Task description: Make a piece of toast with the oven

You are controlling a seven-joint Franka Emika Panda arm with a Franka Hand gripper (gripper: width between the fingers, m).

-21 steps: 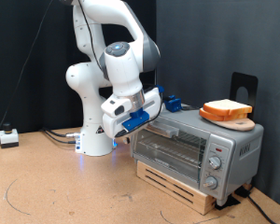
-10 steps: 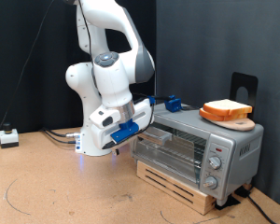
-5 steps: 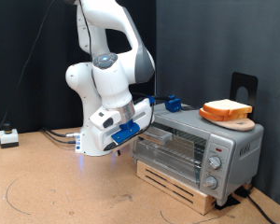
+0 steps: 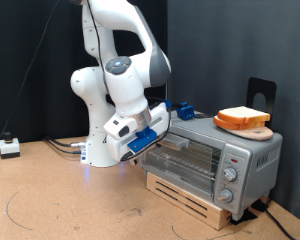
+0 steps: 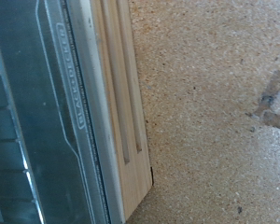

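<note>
Exterior view: your gripper (image 4: 153, 131) sits at the oven's (image 4: 212, 157) door, at its upper edge on the exterior view's left side; you can't tell if the fingers are spread or pressed. Toast (image 4: 242, 116) lies on a wooden board (image 4: 246, 128) on top of the oven, well apart from the gripper. Oven stands on a wood pallet (image 4: 190, 198).

Wrist view: oven door (image 5: 37, 112) and pallet (image 5: 121, 103) edge over speckled tabletop (image 5: 215, 112); no fingers show.

Claw (image 4: 158, 127) fingertips hidden against the oven (image 4: 215, 158) door's top edge.
</note>
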